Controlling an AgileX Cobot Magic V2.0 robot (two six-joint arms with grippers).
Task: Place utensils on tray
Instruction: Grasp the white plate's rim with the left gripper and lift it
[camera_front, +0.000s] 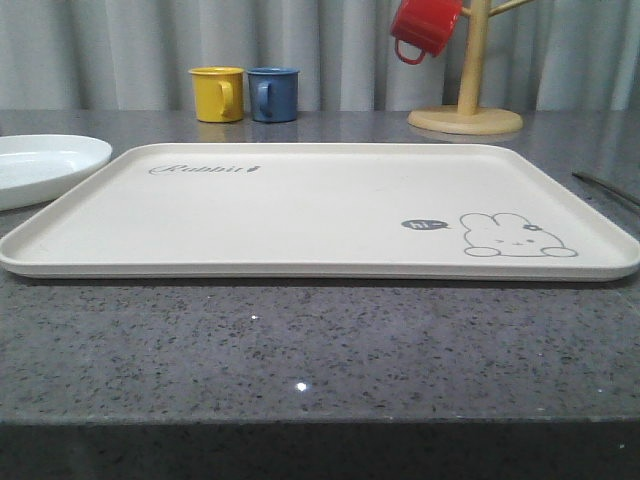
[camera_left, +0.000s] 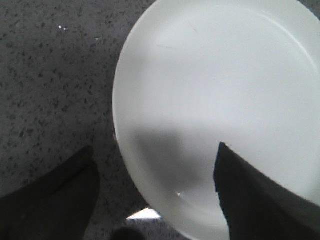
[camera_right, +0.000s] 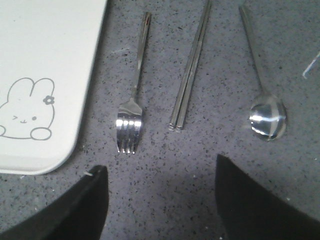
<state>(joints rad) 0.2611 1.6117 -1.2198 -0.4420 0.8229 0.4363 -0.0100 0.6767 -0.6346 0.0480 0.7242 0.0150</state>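
The cream tray (camera_front: 300, 215) with the rabbit drawing lies bare in the middle of the table. In the right wrist view its corner (camera_right: 45, 75) sits beside three silver utensils laid side by side on the grey counter: a fork (camera_right: 133, 95), a pair of chopsticks (camera_right: 189, 70) and a spoon (camera_right: 264, 105). My right gripper (camera_right: 159, 172) hangs open above the counter just short of the fork's tines, holding nothing. My left gripper (camera_left: 156, 162) is open over the edge of the round white plate (camera_left: 225, 100), empty.
The white plate (camera_front: 45, 165) lies left of the tray. A yellow cup (camera_front: 218, 93) and a blue cup (camera_front: 273, 94) stand behind the tray. A wooden mug tree (camera_front: 468, 90) with a red cup (camera_front: 424, 27) stands at the back right. A thin dark utensil end (camera_front: 605, 187) shows at the right edge.
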